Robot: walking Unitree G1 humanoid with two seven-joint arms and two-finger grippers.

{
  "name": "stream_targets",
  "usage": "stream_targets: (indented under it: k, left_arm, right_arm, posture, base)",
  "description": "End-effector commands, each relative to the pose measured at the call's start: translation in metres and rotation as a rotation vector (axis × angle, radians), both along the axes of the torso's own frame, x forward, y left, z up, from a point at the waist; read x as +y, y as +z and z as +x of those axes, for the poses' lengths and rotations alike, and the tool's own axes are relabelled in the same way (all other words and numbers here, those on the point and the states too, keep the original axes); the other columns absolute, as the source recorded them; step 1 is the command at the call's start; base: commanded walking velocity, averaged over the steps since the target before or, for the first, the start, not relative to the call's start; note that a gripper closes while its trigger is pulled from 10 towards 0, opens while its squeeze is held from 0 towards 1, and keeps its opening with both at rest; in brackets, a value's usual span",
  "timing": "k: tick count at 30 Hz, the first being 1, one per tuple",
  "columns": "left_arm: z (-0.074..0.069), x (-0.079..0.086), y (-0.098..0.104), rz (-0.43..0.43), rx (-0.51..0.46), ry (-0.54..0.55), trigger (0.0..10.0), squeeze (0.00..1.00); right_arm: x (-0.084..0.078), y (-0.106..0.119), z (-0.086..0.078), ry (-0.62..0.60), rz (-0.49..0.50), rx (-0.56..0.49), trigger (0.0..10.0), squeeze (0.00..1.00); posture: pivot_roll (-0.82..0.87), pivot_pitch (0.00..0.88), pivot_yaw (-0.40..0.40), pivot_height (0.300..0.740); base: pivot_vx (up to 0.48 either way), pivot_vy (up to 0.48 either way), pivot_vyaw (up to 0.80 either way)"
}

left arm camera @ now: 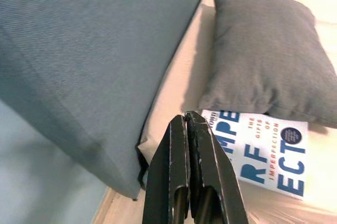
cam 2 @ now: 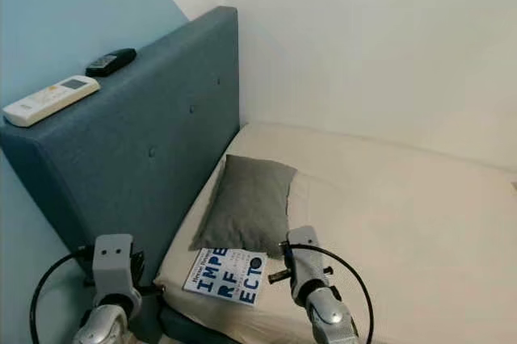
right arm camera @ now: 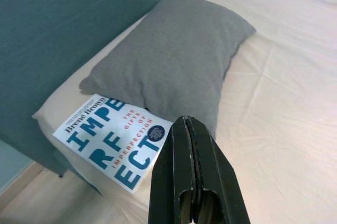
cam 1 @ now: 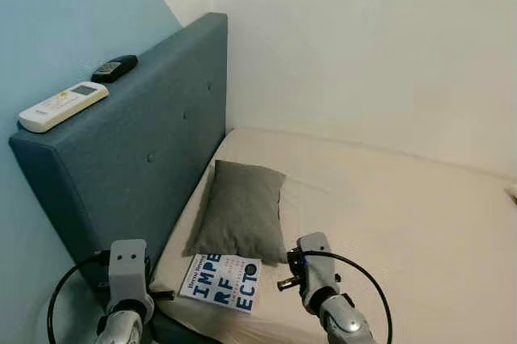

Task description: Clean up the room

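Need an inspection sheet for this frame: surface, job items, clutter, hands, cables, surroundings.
Surface: bed with a cream sheet, lightly wrinkled.
Job's things: book lying flat at the bed's near corner, cover up, its top edge tucked under the grey pillow.
Clutter: white remote and black remote on top of the blue headboard.
Hands: left hand shut, empty, above the bed edge near the book; right hand shut, empty, above the book's corner and the pillow.
Cables: a black cable loops at each wrist.
Surroundings: blue wall behind the headboard, white wall along the bed.
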State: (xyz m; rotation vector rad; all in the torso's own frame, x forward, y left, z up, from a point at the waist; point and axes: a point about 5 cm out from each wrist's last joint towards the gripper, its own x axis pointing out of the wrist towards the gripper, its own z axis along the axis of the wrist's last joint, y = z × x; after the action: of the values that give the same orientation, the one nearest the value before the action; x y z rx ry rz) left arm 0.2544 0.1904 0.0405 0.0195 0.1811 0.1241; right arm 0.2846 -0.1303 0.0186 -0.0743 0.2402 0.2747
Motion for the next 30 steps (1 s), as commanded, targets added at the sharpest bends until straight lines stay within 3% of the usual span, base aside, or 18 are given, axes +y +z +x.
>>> stream_targets:
  k: [1,16,30]
  left_arm:
    - [-0.0045,-0.0037,-0.0072,0.033,0.030,-0.029,10.0,0.00]
    - [-0.0038,-0.0096,-0.0116,0.091,0.036,-0.072,10.0,0.00]
    - [-0.0048,-0.0128,-0.0124,0.090,0.032,-0.093,10.0,0.00]
  right_arm:
    - [-0.0051,-0.0058,-0.0055,-0.027,0.010,0.018,10.0,0.00]
    - [-0.0090,-0.0077,-0.0068,-0.062,0.008,0.017,10.0,0.00]
    - [-0.0108,-0.0069,-0.0073,-0.073,0.024,0.011,10.0,0.00]
  posture:
    - [0.00,0.063,-0.093,0.740]
    - [-0.01,0.060,-0.091,0.740]
    - [-0.01,0.063,-0.090,0.740]
  base:
    - [0.000,0.000,0.00]
    - [0.000,0.000,0.00]
    - [0.000,0.000,0.00]
